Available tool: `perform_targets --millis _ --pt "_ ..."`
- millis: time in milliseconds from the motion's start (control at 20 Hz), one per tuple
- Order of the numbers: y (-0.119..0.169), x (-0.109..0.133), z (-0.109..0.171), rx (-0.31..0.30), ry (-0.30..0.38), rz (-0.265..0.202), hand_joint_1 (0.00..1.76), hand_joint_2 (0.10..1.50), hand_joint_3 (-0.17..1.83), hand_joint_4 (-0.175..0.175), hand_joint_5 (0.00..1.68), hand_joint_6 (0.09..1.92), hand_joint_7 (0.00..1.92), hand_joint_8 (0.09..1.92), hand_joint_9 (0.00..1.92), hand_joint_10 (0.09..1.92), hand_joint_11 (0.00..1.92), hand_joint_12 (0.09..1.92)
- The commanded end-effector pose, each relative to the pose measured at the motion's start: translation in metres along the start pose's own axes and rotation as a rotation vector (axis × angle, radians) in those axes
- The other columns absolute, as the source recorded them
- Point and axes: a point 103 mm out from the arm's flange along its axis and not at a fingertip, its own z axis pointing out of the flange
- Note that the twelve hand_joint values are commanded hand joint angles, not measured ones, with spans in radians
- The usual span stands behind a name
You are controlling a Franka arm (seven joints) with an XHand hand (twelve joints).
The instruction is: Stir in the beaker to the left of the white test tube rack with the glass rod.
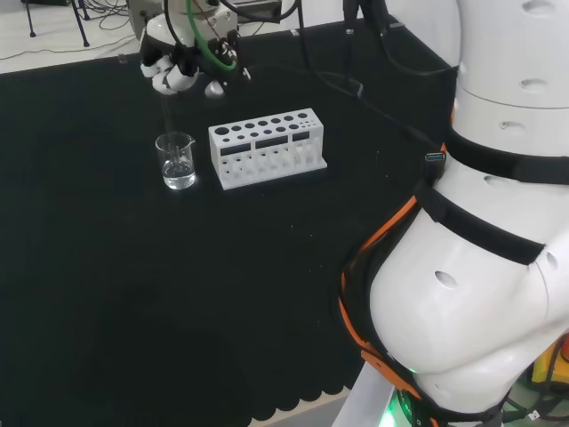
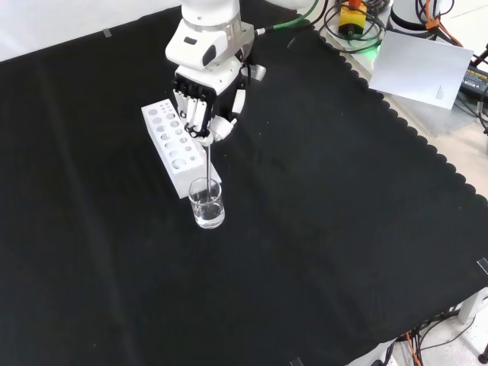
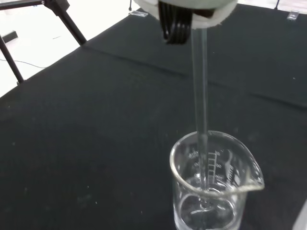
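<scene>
A small clear glass beaker [image 1: 177,161] with a little clear liquid stands on the black cloth just left of the white test tube rack [image 1: 267,148] in the head view. In the front view the beaker [image 2: 207,204] sits just below the rack [image 2: 177,146]. The hand [image 2: 201,104] hangs above the beaker, its fingers curled round the top of a thin glass rod [image 2: 209,162]. The rod [image 3: 200,91] runs straight down into the beaker [image 3: 211,186], and its tip sits in the liquid near the bottom. In the head view the hand [image 1: 182,70] is above and behind the beaker.
The rack's holes hold no tubes. Green and black cables [image 1: 222,53] trail from the hand across the far cloth. The cloth's scalloped edge [image 2: 427,152] runs down the front view's right side, with a sheet of paper [image 2: 423,69] beyond it.
</scene>
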Motion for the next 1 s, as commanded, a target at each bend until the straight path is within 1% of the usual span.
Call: perform_targets --millis 50,250,450,650,850,1000 --pt "0.021 0.009 0.006 0.015 -0.004 -0.018 1.29 0.79 0.62 -0.175 1.07 0.72 1.06 1.32 1.67 1.04 1.62 1.04" --pt "0.020 -0.003 0.002 0.013 -0.009 0.002 1.29 0.79 0.62 -0.175 1.07 0.72 1.06 1.32 1.67 1.04 1.62 1.04" --pt "0.010 -0.019 -0.002 0.009 -0.010 0.034 1.29 0.79 0.62 -0.175 1.07 0.72 1.06 1.32 1.67 1.04 1.62 1.04" --pt "-0.003 -0.028 -0.004 0.005 -0.011 0.055 1.29 0.79 0.63 -0.175 1.07 0.72 1.06 1.32 1.67 1.04 1.62 1.04" --pt "-0.010 -0.027 -0.004 0.003 -0.018 0.053 1.29 0.79 0.63 -0.175 1.07 0.72 1.06 1.32 1.67 1.04 1.62 1.04" --pt "-0.012 -0.019 -0.004 -0.003 -0.016 0.037 1.29 0.79 0.63 -0.175 1.07 0.72 1.06 1.32 1.67 1.04 1.62 1.04"
